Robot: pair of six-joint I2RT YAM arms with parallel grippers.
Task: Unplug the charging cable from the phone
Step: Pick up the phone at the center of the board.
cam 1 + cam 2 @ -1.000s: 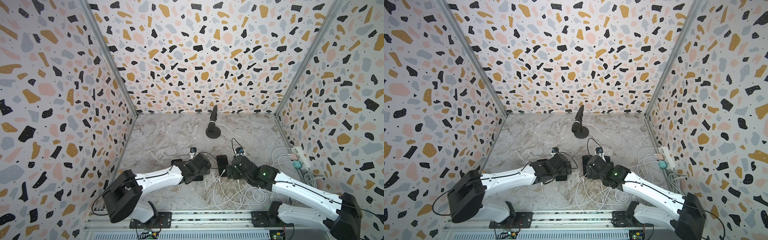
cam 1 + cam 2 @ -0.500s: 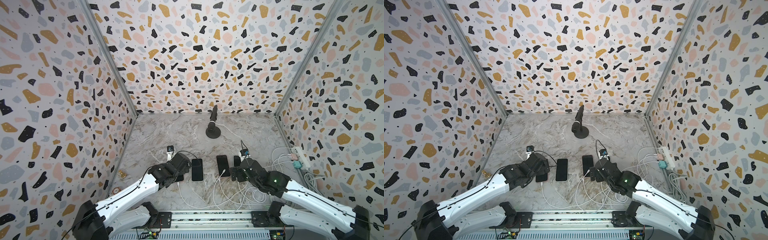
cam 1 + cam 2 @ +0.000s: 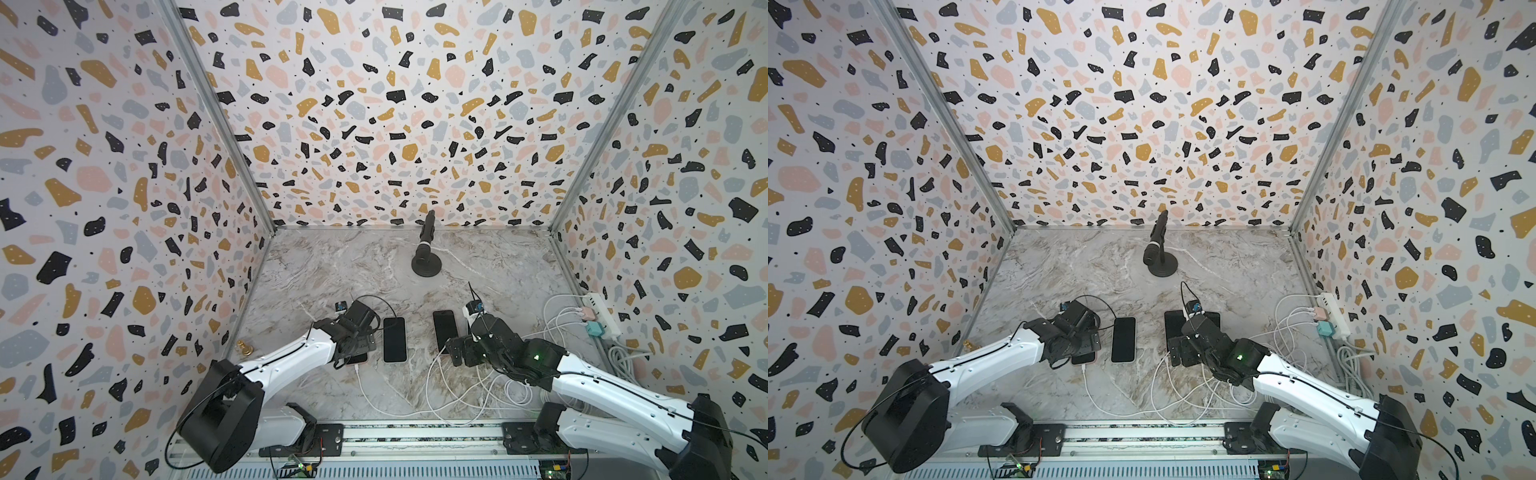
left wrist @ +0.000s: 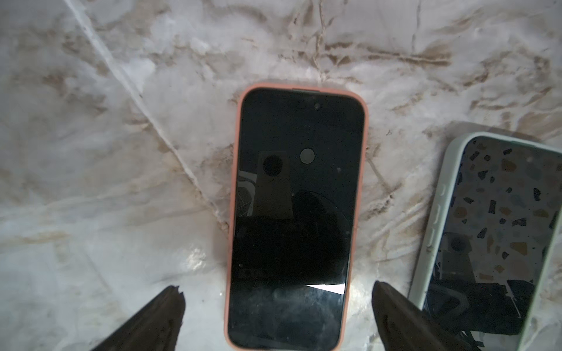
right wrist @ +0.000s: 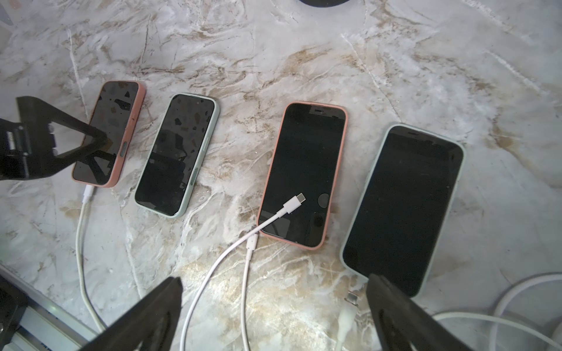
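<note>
The left gripper hangs wide open and empty, its fingers straddling the pink-cased phone, low and left of centre in both top views. The white charging cable is plugged into it. The right gripper gapes empty too.

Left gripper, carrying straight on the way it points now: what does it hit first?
Most likely the pink-cased phone, lying screen-up on the marble table and centred between the open left gripper's fingers. The gap to it is unclear.
</note>
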